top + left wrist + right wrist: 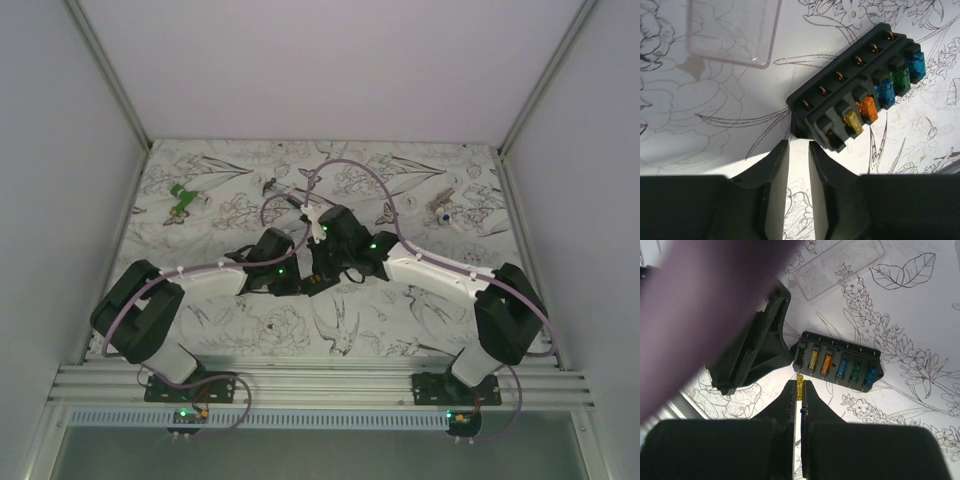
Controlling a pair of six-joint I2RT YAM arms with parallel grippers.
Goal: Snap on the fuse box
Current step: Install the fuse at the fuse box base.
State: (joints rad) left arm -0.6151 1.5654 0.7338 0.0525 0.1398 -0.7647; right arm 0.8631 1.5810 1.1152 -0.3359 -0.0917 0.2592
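The fuse box is a black rectangular block lying on the patterned table, with yellow, orange, blue and green fuses in its slots. The slot at its left end is empty. My right gripper is shut on a yellow fuse, whose tip sits just short of that empty slot. In the left wrist view the fuse box lies diagonally. My left gripper stands slightly open at its near end corner, with nothing between the fingers. A clear plastic cover lies flat beyond the box.
From above, both arms meet at the middle of the table. A small green piece lies at the back left and a small pale object at the back right. White walls enclose the table on three sides.
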